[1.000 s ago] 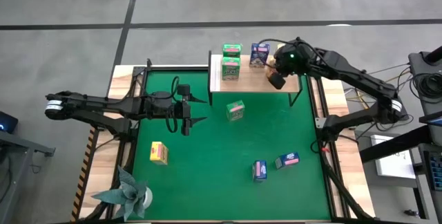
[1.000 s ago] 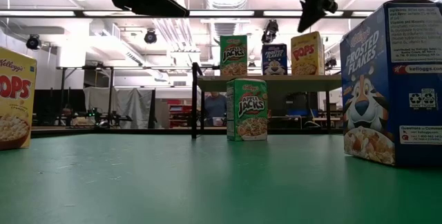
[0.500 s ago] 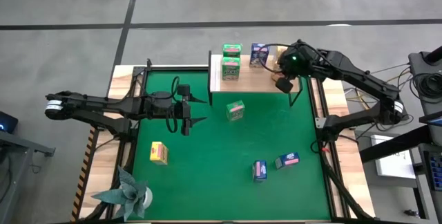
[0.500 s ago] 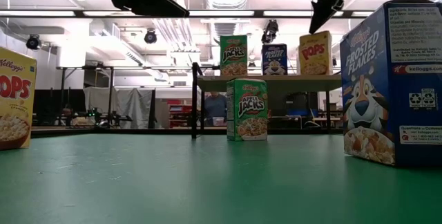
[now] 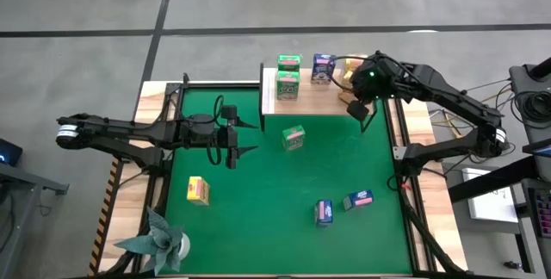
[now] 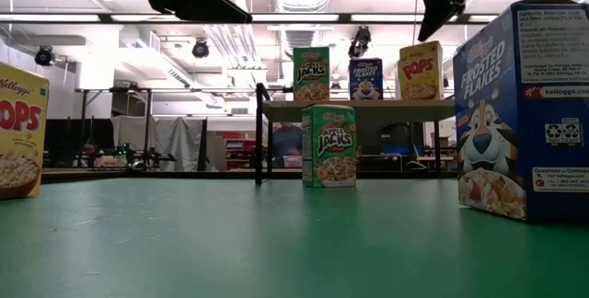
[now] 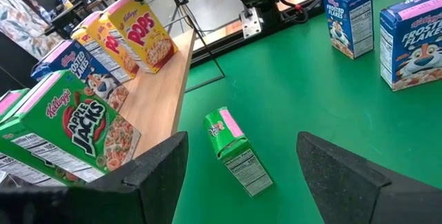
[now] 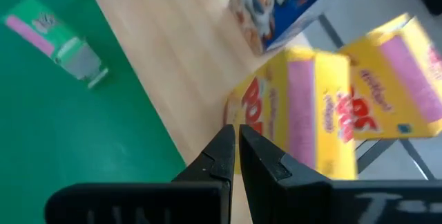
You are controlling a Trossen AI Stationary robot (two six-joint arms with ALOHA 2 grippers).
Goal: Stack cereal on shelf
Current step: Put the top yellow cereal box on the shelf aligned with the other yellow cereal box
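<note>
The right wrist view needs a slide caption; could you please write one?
Right gripper, fingers nearly shut and empty, above two yellow Pops boxes on the wooden shelf.

Green mat [image 5: 258, 193] covers the light wood table [image 5: 155, 98]; shelf [image 5: 323, 98] is pale wood with a white edge strip and black legs. Cereal: green Apple Jacks boxes [image 6: 329, 145] with pink tops and multicolour loops, yellow Pops boxes [image 7: 146, 34] with red lettering and pink tops, blue Frosted Flakes boxes [image 6: 529, 105] with a tiger print. Both arms and the right claw [image 8: 235, 151] are black; paper plant [image 5: 159, 240] teal-grey.
</note>
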